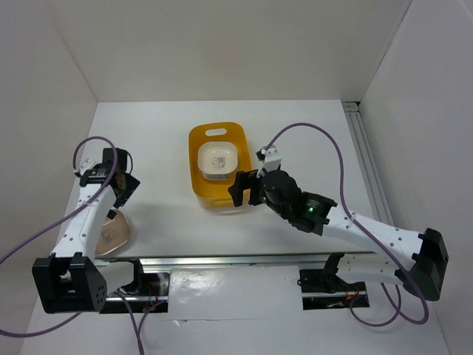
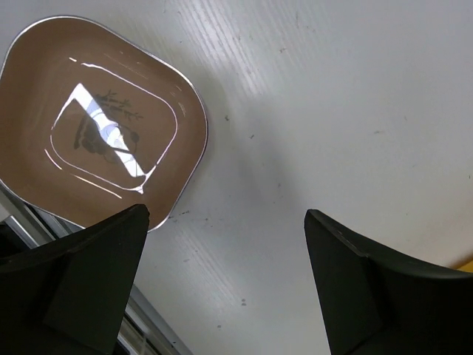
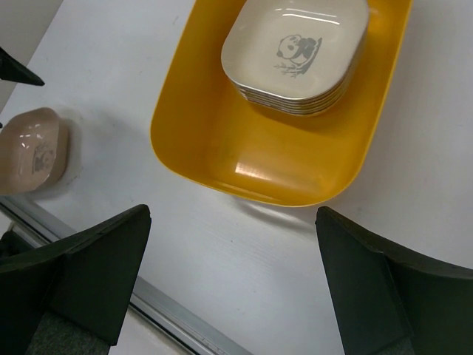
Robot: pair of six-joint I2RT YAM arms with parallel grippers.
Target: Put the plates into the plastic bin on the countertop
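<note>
My left gripper (image 2: pixel 227 214) gapes open; the tan plate (image 2: pixel 103 140) lies on the countertop (image 1: pixel 159 122) just on its near side, left of the yellow bin (image 1: pixel 196 151). My open right gripper (image 3: pixel 233 213) is farther away.

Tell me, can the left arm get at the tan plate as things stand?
Probably yes: the left gripper is open just beside the tan plate, which lies alone on the countertop, nothing between them.
</note>
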